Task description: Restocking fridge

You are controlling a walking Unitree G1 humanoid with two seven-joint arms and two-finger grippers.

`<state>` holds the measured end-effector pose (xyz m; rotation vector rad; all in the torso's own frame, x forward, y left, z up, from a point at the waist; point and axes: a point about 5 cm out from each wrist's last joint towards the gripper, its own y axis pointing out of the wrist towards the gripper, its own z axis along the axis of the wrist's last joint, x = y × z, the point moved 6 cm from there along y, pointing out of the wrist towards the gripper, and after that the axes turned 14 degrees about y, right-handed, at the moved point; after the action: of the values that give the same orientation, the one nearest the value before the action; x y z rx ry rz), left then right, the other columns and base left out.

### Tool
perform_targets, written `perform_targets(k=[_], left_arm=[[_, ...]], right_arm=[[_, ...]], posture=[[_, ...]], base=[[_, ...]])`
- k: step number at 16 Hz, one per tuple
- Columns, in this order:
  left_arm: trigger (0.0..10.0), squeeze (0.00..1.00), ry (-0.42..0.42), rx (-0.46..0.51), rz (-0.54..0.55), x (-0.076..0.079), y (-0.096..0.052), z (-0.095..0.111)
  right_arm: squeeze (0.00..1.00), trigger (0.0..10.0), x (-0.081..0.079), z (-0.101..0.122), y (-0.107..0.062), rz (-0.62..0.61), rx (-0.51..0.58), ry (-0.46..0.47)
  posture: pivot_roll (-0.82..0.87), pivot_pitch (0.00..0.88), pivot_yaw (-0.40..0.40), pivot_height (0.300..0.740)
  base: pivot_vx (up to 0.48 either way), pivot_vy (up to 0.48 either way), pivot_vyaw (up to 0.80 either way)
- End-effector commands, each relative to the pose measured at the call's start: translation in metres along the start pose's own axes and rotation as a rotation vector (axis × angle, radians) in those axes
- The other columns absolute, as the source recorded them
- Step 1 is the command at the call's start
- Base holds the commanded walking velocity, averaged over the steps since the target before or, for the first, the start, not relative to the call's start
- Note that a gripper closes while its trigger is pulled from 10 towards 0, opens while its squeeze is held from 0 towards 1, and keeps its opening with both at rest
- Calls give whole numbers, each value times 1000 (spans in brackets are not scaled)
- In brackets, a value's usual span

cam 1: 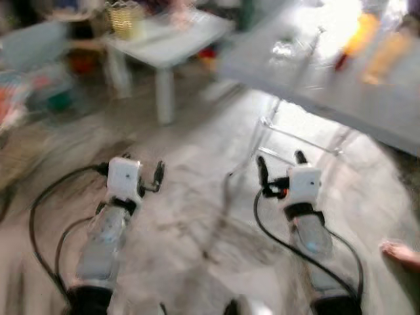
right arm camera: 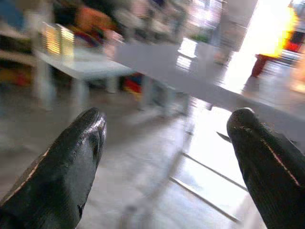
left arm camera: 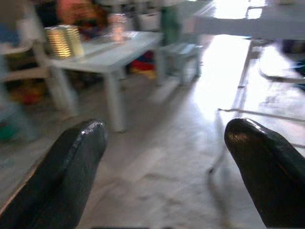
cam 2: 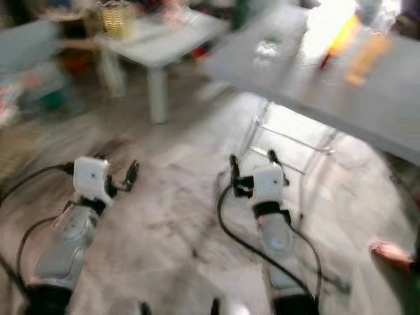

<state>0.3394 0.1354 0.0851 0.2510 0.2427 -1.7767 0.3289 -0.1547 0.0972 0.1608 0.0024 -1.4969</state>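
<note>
The picture is blurred by motion. Both arms reach forward over a pale marbled floor (cam 1: 190,216). My left gripper (cam 1: 141,167) is open, with nothing between its black fingers (left arm camera: 71,167). My right gripper (cam 1: 281,163) is also open and empty; its fingers (right arm camera: 267,162) point toward a grey table (cam 1: 315,85) ahead on the right. On that table stand two orange bottles (cam 1: 364,33), a small red thing (cam 1: 341,60) and something clear (cam 1: 282,47), all in bright glare. Neither gripper touches anything.
A low white table (cam 1: 174,39) with a yellow basket (cam 1: 125,18) stands at the back left, with colourful clutter (cam 1: 39,92) beside it. Thin metal legs (cam 1: 262,131) run under the grey table. A person's bare foot (cam 1: 400,252) is at the lower right.
</note>
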Motion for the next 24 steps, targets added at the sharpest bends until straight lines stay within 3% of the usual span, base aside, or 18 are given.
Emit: perform_targets(k=[1, 11, 15, 18, 20, 24], left_arm=[[10000, 0, 9, -14, -17, 3, -2, -4], [10000, 0, -7, -11, -25, 12, 1, -5], [10000, 0, -99, -94, 159, -28, -9, -27], [10000, 0, -117, -93, 251, -56, -14, -30], [10000, 0, -121, -67, 247, -53, -3, -20], [10000, 0, -119, -36, 215, -43, 4, -10]], right_arm=[[0, 10000, -1, 5, 2, -2, 16, 7], [0, 10000, 5, 8, 0, -10, 29, -9], [0, 10000, 10, 32, -10, 1, 94, 97], [0, 10000, 21, 47, -17, -23, 125, 95], [0, 10000, 17, 50, -13, 19, 123, 49], [0, 10000, 17, 55, -8, 4, 137, 74]], posture=[[15, 115, -46, 740], [3, 99, -51, 740], [-11, 75, -39, 740], [-17, 35, -34, 740], [-20, 21, -33, 740], [-17, 23, -25, 740]], base=[[435, 0, -800], [436, 0, -766], [329, 0, 0], [316, 0, 0], [379, 0, 0], [403, 0, 713]])
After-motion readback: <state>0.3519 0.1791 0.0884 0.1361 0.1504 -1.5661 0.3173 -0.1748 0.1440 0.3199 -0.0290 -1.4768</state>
